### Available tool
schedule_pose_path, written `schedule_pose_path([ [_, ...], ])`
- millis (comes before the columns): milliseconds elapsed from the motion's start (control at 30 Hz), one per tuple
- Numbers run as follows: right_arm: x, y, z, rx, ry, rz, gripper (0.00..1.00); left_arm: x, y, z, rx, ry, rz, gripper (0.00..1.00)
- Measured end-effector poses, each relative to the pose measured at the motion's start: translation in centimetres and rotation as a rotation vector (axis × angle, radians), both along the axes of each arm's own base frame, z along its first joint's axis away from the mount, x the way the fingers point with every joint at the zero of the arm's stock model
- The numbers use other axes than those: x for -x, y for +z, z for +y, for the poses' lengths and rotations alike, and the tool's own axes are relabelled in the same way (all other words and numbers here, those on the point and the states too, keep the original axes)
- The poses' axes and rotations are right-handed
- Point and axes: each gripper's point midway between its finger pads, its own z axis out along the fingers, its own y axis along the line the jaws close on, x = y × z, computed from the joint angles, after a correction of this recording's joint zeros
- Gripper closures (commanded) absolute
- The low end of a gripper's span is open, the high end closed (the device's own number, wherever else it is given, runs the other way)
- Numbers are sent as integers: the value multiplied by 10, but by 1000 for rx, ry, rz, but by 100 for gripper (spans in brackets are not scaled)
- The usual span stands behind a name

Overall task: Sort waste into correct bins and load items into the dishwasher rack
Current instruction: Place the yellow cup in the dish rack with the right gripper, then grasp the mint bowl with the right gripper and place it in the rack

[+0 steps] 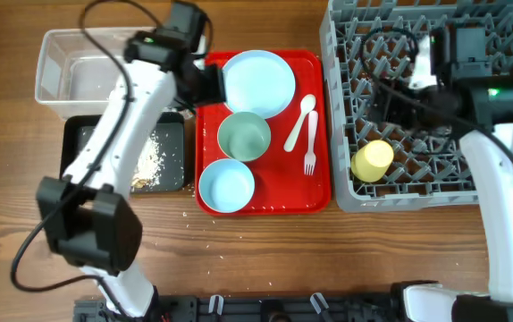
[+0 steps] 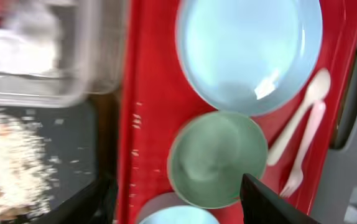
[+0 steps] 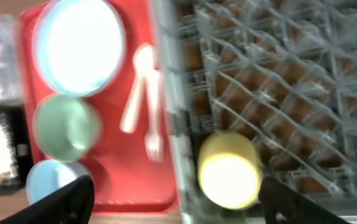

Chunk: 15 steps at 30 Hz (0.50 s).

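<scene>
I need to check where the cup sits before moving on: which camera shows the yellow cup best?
Overhead: the yellow cup is sharp there, sitting in the dishwasher rack by the wall beside the red tray. The right wrist view shows it bigger but blurred. The left wrist view misses it.

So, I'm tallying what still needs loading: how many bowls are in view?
2. The mint-green bowl sits in the middle of the red tray; the light blue bowl is at the tray's near-left corner. None shows in the rack, though the right arm hides part of it.
</scene>
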Motion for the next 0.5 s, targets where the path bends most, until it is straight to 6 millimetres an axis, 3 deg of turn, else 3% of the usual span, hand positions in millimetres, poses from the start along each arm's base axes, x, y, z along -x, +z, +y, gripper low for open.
schedule_pose_path([
  [100,-16,0,81,-76,150,-69,30,-4,38,47,20,115,-82,36],
  [167,-25,-31,131,-101,179,-16,37,-2,47,75,20,182,-91,37],
  [233,-33,-73,156,-99,162,68,41,0,46,96,7,247,-77,35],
  [267,-35,-106,165,-79,153,138,49,0,45,113,-11,313,-71,18],
  [300,-36,-126,168,-70,140,178,51,0,45,124,-21,352,-71,0],
  [400,-36,-182,179,-43,131,281,58,0,45,142,-35,413,-73,0],
  [433,-36,-192,183,-40,135,290,63,0,45,143,-35,418,-74,0],
  [467,-36,-198,188,-41,140,292,72,0,45,143,-34,419,-73,0],
  [500,-34,-203,193,-41,148,298,96,0,45,143,-35,419,-73,0],
])
